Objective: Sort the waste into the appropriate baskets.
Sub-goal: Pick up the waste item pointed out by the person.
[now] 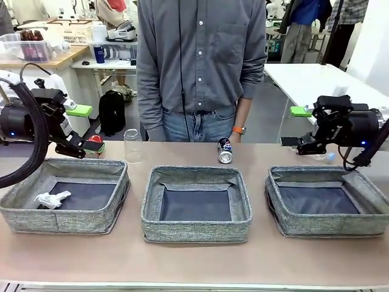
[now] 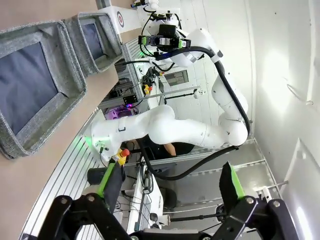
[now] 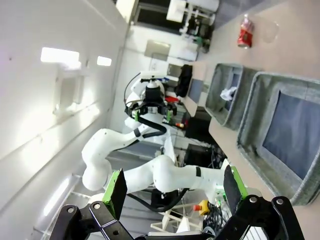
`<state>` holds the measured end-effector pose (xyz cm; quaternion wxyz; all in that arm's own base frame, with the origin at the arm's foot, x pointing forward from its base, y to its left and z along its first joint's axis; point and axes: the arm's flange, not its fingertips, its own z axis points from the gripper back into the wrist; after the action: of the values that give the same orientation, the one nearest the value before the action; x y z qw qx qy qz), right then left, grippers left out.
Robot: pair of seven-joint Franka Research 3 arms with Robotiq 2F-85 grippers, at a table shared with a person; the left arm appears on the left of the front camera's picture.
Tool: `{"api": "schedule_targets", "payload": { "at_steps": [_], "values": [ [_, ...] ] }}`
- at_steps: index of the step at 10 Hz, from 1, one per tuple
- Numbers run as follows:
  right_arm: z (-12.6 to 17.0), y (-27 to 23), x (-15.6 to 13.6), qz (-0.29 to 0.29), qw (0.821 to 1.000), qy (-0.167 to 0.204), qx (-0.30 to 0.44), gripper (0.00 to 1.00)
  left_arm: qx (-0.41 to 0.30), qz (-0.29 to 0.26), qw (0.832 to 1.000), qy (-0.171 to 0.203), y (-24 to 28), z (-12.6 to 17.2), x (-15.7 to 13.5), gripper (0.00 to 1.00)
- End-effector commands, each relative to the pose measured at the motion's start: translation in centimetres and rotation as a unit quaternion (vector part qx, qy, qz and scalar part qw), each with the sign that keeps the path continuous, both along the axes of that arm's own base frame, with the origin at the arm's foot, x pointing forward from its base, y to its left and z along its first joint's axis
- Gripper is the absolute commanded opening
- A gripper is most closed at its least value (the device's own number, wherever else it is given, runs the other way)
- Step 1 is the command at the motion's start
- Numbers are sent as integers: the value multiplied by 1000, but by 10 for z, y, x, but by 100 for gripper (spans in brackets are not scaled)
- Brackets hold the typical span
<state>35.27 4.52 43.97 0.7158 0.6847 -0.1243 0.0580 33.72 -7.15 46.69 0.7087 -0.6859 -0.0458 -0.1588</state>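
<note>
Green-padded left fingers (image 1: 79, 111) are spread wide, nothing between them; right fingers (image 1: 299, 111) same. Red can (image 1: 94, 140) sits just behind the lower left fingertip, clear cup (image 1: 132, 146) next out, blue can (image 1: 225, 150) beyond on the worktop (image 1: 182, 258). I'd straddle the red can squarely before squeezing, mid-body so it won't squirt out.

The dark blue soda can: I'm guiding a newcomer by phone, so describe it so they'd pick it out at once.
On the table, find the middle basket of the three grey ones in a row. Just beyond its far right corner, in front of the person, lies the dark blue soda can. It is on its side, unlike the upright clear cup farther left.
</note>
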Motion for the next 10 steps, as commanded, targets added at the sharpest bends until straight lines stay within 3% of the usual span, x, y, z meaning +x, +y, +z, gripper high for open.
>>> {"api": "schedule_targets", "payload": {
  "at_steps": [1,10],
  "values": [
    [-1,-2,-1,4,1000,-13,-1,100,-6,-1,1000,-3,-3,3,-1,100],
    [-1,-2,-1,4,1000,-13,-1,100,-6,-1,1000,-3,-3,3,-1,100]
  ]
}}
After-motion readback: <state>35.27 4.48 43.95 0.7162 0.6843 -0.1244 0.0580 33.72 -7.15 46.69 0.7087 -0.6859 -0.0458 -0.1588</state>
